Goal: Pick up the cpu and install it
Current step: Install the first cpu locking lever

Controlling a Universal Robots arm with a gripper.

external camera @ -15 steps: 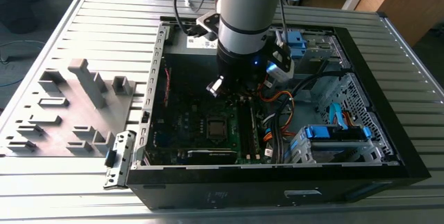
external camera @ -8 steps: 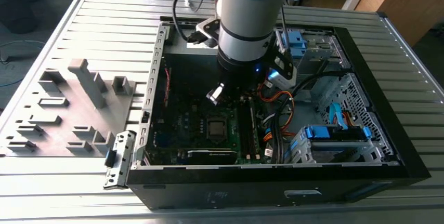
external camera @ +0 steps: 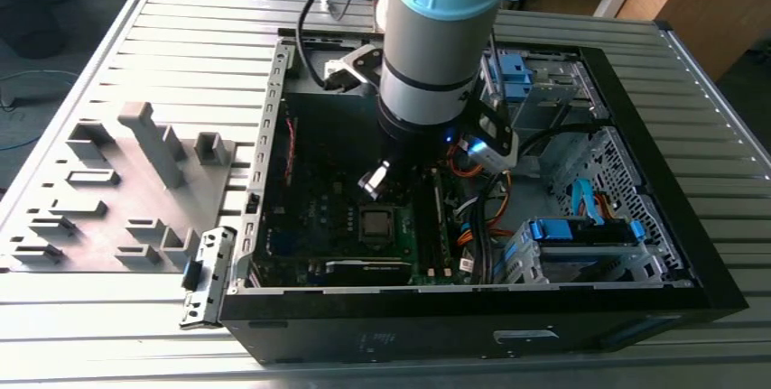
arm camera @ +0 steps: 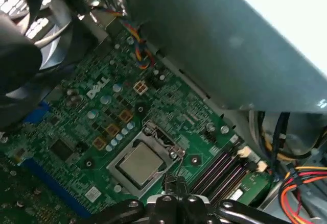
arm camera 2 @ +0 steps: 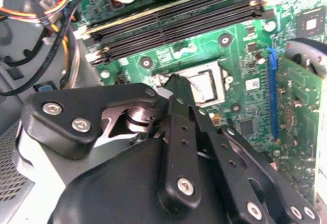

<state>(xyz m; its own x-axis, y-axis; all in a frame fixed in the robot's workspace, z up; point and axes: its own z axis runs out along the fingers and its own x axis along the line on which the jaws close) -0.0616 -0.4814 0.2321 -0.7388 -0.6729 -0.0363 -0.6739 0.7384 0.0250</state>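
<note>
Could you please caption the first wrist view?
The hand near the cpu, which lies in the motherboard socket.

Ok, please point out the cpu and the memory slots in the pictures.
the cpu [arm camera: 139, 164], first wrist view, centre of its silver top.
the memory slots [arm camera 2: 184, 26], second wrist view, middle of the long black slots.

The cpu [arm camera: 139, 164] has a smooth, dull silver-grey metal top, ringed by a brighter metal frame [arm camera: 156, 138] on the green, faintly glossy motherboard [arm camera: 76, 122]. The gripper [arm camera 2: 174, 89] is matt black, probably metal though it could be plastic, with shiny steel-looking screw heads [arm camera 2: 185, 185]. The table [external camera: 181, 37] is ribbed, satin grey metal, and the computer case [external camera: 361, 339] is matt black outside.
</note>
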